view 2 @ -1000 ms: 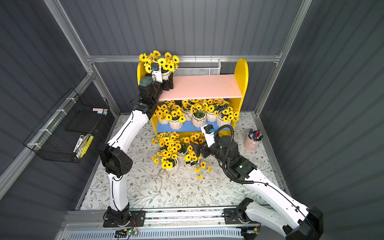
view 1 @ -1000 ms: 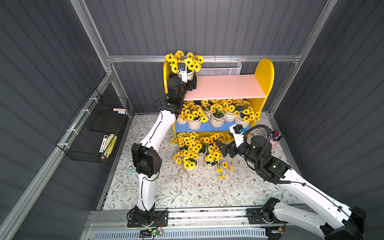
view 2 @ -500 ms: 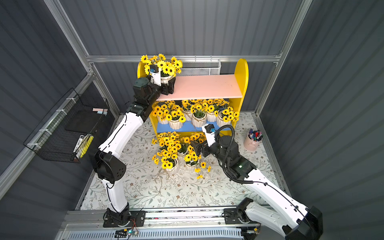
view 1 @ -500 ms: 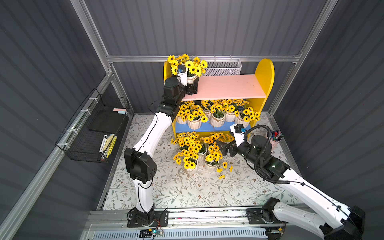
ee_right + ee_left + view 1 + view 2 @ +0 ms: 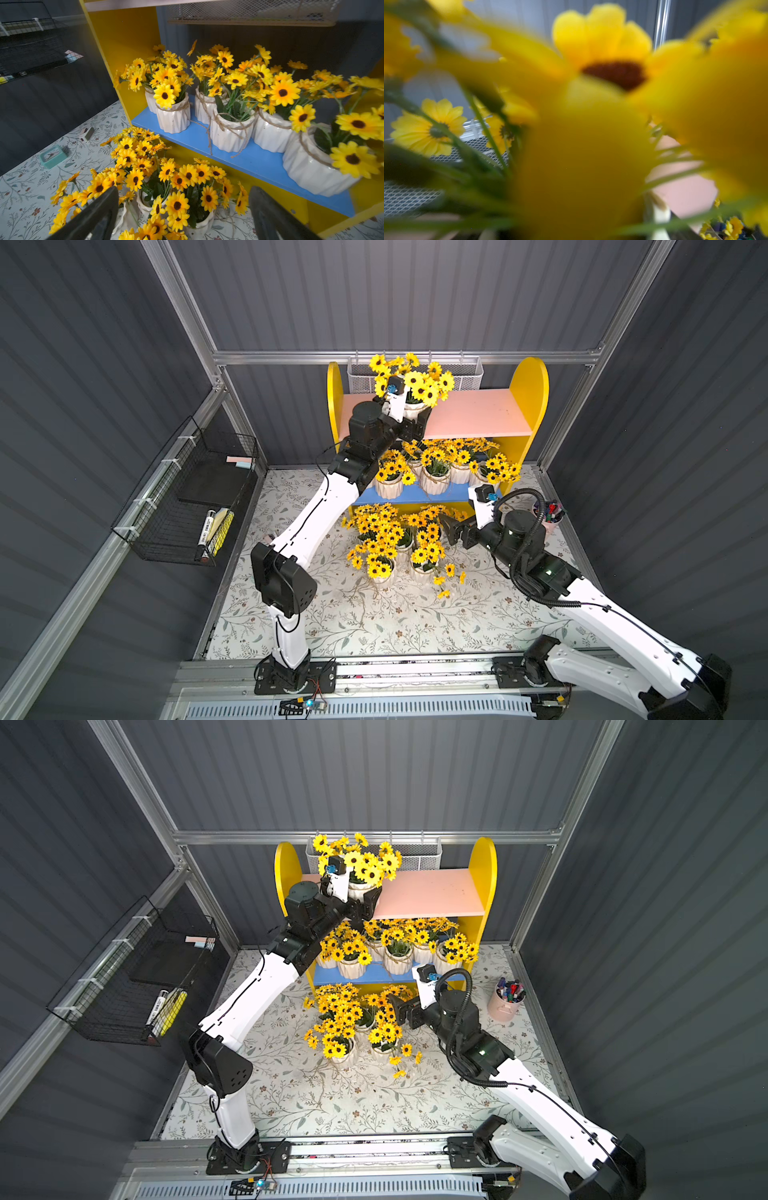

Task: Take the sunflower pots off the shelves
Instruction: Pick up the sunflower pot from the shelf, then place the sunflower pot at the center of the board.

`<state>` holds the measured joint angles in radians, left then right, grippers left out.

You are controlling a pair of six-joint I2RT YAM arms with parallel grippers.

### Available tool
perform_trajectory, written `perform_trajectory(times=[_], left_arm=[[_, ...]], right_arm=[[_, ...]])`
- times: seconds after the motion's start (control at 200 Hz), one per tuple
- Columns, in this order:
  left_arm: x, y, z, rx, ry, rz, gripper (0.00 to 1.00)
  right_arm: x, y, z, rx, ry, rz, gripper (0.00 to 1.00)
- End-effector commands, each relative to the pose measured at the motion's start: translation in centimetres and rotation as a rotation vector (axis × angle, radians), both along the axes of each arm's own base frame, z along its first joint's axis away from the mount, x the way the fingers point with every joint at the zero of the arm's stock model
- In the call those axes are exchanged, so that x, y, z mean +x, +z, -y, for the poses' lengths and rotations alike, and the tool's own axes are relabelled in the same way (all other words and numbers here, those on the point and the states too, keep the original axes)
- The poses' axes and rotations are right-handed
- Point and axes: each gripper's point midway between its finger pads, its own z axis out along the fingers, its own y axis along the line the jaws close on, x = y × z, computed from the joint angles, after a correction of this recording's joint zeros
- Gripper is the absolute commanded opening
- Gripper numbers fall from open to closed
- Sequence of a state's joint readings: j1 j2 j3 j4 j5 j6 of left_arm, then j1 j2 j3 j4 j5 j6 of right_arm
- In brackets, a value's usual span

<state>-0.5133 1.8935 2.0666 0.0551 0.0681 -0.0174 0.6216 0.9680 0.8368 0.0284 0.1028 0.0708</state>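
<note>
The shelves [image 5: 530,393] stand at the back wall. One sunflower pot [image 5: 414,409] is at the front left of the pink upper board [image 5: 473,412], and my left gripper [image 5: 413,423] is shut on it. Blurred yellow flowers [image 5: 602,52] fill the left wrist view and hide the jaws. Several sunflower pots [image 5: 173,116] stand in a row on the blue lower board [image 5: 245,164]. Several more [image 5: 390,543] are clustered on the floor in front. My right gripper [image 5: 182,190] hangs open beside that cluster [image 5: 353,1019], holding nothing.
A black wire basket [image 5: 187,497] hangs on the left wall. A white mesh basket [image 5: 465,373] hangs behind the shelves. A pink cup of pens [image 5: 508,1002] stands at the right wall. A small teal clock [image 5: 53,155] lies on the floral mat left of the shelves.
My left gripper has carried its sunflower pot to the right along the upper board while the left elbow swung outward. The right arm has barely moved and stays open.
</note>
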Motion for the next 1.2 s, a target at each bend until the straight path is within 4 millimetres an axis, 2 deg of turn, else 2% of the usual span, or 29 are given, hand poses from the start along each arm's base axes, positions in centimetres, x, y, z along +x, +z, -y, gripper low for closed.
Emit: perform_trajectory(times=[0.0, 0.09, 0.17, 0.275, 0.29, 0.455, 0.635, 0.7, 0.78, 0.895, 0.986, 1.056, 1.101, 1.136, 1.146, 1.191], left_arm=[[-1.7, 6.7, -1.7, -0.076, 0.033, 0.181, 0.0], [-2.1, 7.0, -1.1, -0.08, 0.01, 0.185, 0.0], [-3.3, 7.2, -0.2, -0.077, -0.016, 0.189, 0.0], [-5.7, 7.1, 0.9, -0.068, -0.044, 0.196, 0.0], [-6.0, 6.6, 1.1, -0.063, -0.049, 0.188, 0.0], [-10.8, 5.8, 1.4, -0.06, -0.068, 0.203, 0.0], [-14.0, 5.7, -0.1, -0.073, -0.085, 0.217, 0.0], [-14.3, 6.4, -0.5, -0.091, -0.072, 0.228, 0.0], [-14.3, 6.5, 0.0, -0.082, -0.093, 0.222, 0.0], [-16.1, 6.6, -0.9, -0.104, -0.113, 0.237, 0.0], [-17.7, 5.6, -1.2, -0.108, -0.151, 0.212, 0.0], [-19.1, 4.0, -1.6, -0.093, -0.153, 0.175, 0.0], [-19.7, 1.9, -1.9, -0.08, -0.152, 0.128, 0.0], [-20.6, 1.4, -2.6, -0.093, -0.154, 0.114, 0.0], [-20.5, -0.1, -2.5, -0.08, -0.155, 0.088, 0.0], [-21.2, -2.7, -3.4, -0.089, -0.146, 0.038, 0.0]], right_arm=[[0.5, 1.2, 1.9, 0.033, -0.09, 0.017, 0.99], [0.6, 1.5, 2.7, 0.039, -0.117, 0.015, 0.99], [1.0, 1.6, 3.9, 0.047, -0.17, 0.005, 0.99], [1.4, 1.5, 6.0, 0.089, -0.235, -0.039, 0.99], [1.4, 1.5, 6.2, 0.097, -0.241, -0.045, 0.99], [1.3, 0.6, 8.7, 0.147, -0.307, -0.102, 0.99], [0.9, 0.7, 9.3, 0.169, -0.306, -0.099, 0.98], [1.2, 1.0, 9.3, 0.171, -0.308, -0.084, 0.98], [1.5, 1.3, 8.8, 0.177, -0.288, -0.088, 0.97], [1.3, 1.5, 8.8, 0.174, -0.283, -0.089, 0.97], [1.2, 1.5, 9.2, 0.172, -0.299, -0.094, 0.97], [1.1, 1.2, 9.3, 0.182, -0.301, -0.117, 0.97], [1.0, 0.8, 9.3, 0.185, -0.299, -0.135, 0.97], [1.0, 0.4, 9.4, 0.189, -0.303, -0.152, 0.97], [0.9, 0.3, 9.5, 0.19, -0.304, -0.155, 0.97], [0.8, -0.1, 9.6, 0.196, -0.308, -0.167, 0.97]])
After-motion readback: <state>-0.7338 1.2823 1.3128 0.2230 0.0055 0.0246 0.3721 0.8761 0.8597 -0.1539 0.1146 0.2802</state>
